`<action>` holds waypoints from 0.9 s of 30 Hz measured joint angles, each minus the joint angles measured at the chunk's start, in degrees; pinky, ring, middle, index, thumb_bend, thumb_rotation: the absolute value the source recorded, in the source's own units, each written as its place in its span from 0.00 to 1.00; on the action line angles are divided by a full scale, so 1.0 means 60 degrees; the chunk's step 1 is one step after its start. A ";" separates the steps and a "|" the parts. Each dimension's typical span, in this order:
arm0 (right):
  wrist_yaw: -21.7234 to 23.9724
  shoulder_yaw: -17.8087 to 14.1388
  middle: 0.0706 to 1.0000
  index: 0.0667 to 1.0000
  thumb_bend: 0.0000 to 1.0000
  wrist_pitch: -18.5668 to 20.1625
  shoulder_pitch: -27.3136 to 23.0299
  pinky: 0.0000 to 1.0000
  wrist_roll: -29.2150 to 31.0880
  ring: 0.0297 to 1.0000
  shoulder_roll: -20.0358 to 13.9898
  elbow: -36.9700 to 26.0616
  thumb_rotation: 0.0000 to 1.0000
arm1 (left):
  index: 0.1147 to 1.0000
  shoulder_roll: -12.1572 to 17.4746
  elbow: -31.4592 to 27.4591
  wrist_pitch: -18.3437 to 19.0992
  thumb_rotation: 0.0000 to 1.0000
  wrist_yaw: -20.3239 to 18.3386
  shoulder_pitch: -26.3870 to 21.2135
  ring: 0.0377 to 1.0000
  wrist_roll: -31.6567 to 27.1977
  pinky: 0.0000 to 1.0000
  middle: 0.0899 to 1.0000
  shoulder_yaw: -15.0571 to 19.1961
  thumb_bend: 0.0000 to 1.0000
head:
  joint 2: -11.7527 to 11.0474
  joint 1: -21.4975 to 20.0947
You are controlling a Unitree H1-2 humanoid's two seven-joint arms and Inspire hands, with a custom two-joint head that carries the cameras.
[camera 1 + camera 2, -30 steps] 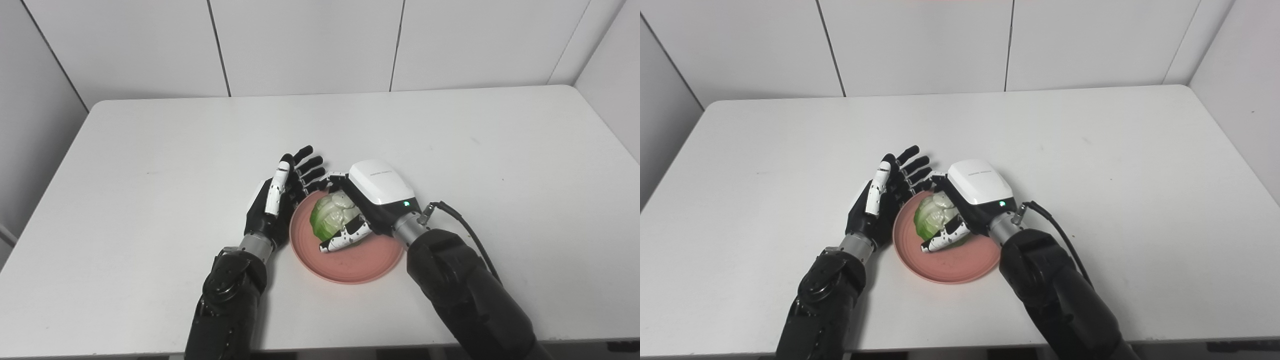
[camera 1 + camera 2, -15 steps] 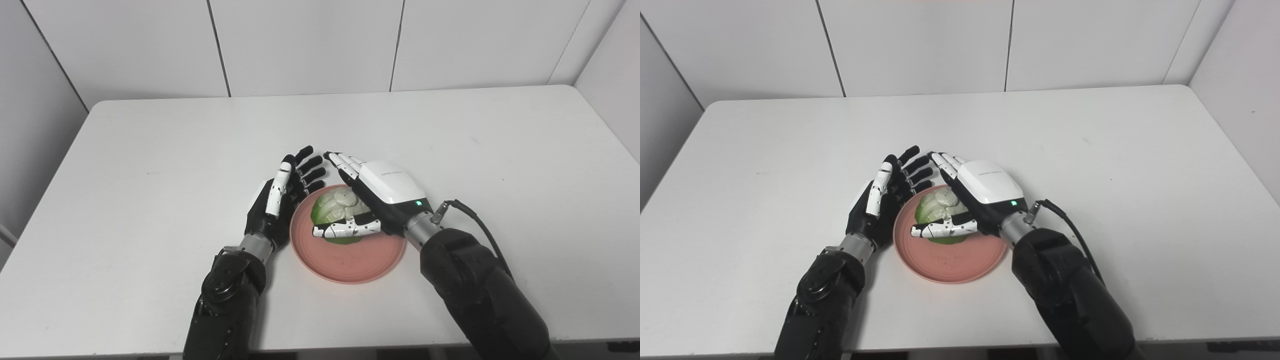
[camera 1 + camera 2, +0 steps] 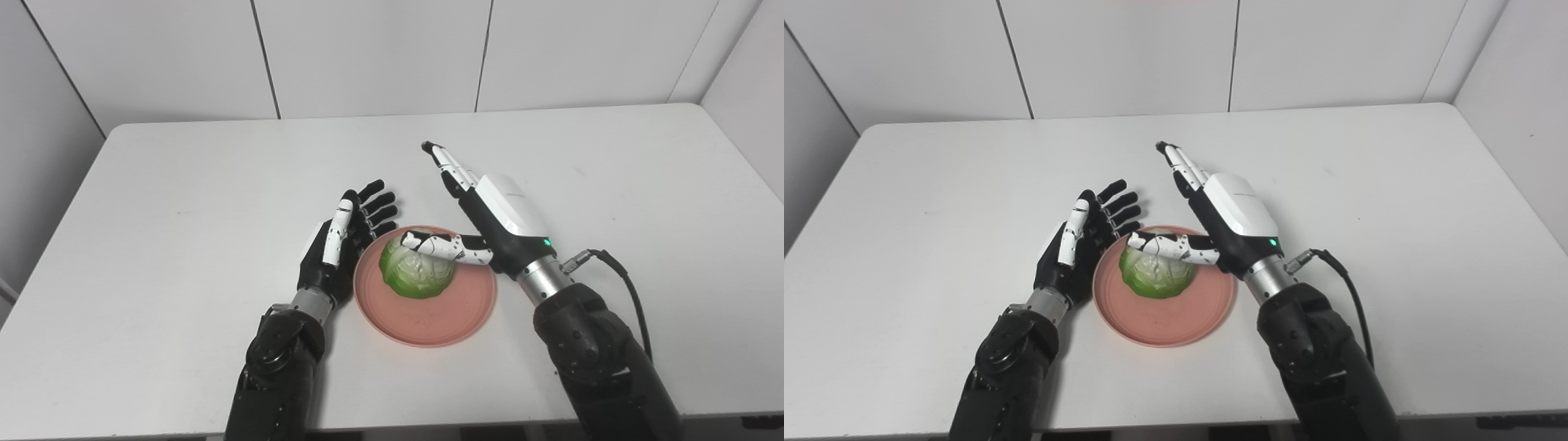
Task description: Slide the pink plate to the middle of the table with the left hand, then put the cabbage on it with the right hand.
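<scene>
A white table [image 3: 184, 184] fills most of the frame, backed by pale wall panels [image 3: 367, 55] across the top; two black arms enter from the bottom edge, one at lower left and one at lower right. Just below the centre of the frame sits the pink plate [image 3: 429, 321], round and flat on the tabletop; the cabbage [image 3: 416, 272], a green half-head with its domed side up, rests on the upper part of the plate, apart from both palms. The right hand [image 3: 499, 214] stands above and to the right of the plate, wide and holding nothing; its fingers [image 3: 450, 165] stretch straight toward the upper centre of the frame, while its white-and-black thumb [image 3: 444, 246] reaches leftward across the top of the cabbage; whether the thumb touches the leaves cannot be told. The left hand [image 3: 340, 248] rests at the plate's left rim, palm turned toward the plate, fingers [image 3: 1118, 205] spread and pointing up and to the right; it too is open and grips nothing. A black cable [image 3: 618, 282] loops out from the right wrist at centre right.
</scene>
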 measured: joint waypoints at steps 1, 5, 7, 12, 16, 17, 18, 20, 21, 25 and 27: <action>-0.0120 -0.0154 1.00 1.00 0.86 -0.0072 0.0080 0.89 0.0215 0.97 0.0037 0.0003 1.00 | 0.86 0.0005 -0.0003 -0.0150 1.00 0.0055 0.0049 0.87 0.0091 0.86 0.87 0.0002 0.43 | -0.0015 0.0015; -0.0395 -0.0763 1.00 1.00 0.83 -0.0142 0.0361 0.92 0.0985 0.98 0.0200 -0.0003 1.00 | 0.90 0.0076 -0.0067 -0.0716 1.00 0.0153 0.0296 0.90 0.0443 0.90 0.90 0.0006 0.44 | -0.0015 -0.0058; -0.0372 -0.1011 1.00 1.00 0.82 0.0019 0.0551 0.88 0.1399 0.98 0.0371 -0.0066 1.00 | 0.94 0.0127 -0.0170 -0.0967 1.00 0.0194 0.0449 0.93 0.0586 0.94 0.94 0.0005 0.45 | 0.0000 -0.0044; -0.0541 -0.1635 1.00 1.00 0.70 0.0231 0.1224 0.88 0.2470 0.98 0.0813 -0.0058 1.00 | 0.99 0.0353 -0.0539 -0.1549 1.00 0.0235 0.0985 0.98 0.0973 0.99 0.99 -0.0123 0.46 | -0.0015 0.0015; -0.0706 -0.1801 1.00 1.00 0.63 0.0186 0.1604 0.92 0.3074 0.98 0.0895 0.0162 1.00 | 1.00 0.0432 -0.0798 -0.1680 1.00 0.0302 0.1246 1.00 0.1341 1.00 1.00 -0.0307 0.48 | -0.0015 0.0000; -0.0740 -0.1813 0.99 1.00 0.63 0.0133 0.1658 0.92 0.3205 0.98 0.0894 0.0227 1.00 | 1.00 0.0461 -0.0840 -0.1699 1.00 0.0302 0.1291 1.00 0.1411 1.00 1.00 -0.0338 0.49 | -0.0029 0.0015; -0.0765 -0.1823 0.99 0.99 0.62 0.0106 0.1689 0.92 0.3323 0.97 0.0896 0.0305 1.00 | 1.00 0.0508 -0.0895 -0.1725 1.00 0.0300 0.1338 1.00 0.1484 1.00 1.00 -0.0373 0.49 | -0.0029 0.0015; -0.0782 -0.1883 0.98 0.98 0.59 0.0095 0.1756 0.94 0.3593 0.97 0.0914 0.0377 1.00 | 1.00 0.0603 -0.1022 -0.1798 1.00 0.0297 0.1452 1.00 0.1613 1.00 1.00 -0.0446 0.48 | -0.0044 0.0029; -0.0787 -0.1915 0.98 0.98 0.53 0.0095 0.1805 0.95 0.3739 0.97 0.0960 0.0377 1.00 | 1.00 0.0660 -0.1100 -0.1874 1.00 0.0297 0.1541 1.00 0.1717 1.00 1.00 -0.0486 0.48 | -0.0044 0.0029; -0.0809 -0.2013 0.98 0.99 0.34 0.0082 0.2110 0.94 0.4375 0.96 0.1097 0.0409 1.00 | 1.00 0.0783 -0.1361 -0.1946 1.00 0.0301 0.1795 1.00 0.2035 1.00 1.00 -0.0595 0.48 | -0.0059 0.0029; -0.0782 -0.2029 0.98 0.99 0.28 0.0059 0.2269 0.94 0.4736 0.96 0.1153 0.0473 1.00 | 1.00 0.0809 -0.1481 -0.1946 1.00 0.0303 0.1921 1.00 0.2102 1.00 1.00 -0.0624 0.48 | -0.0073 0.0029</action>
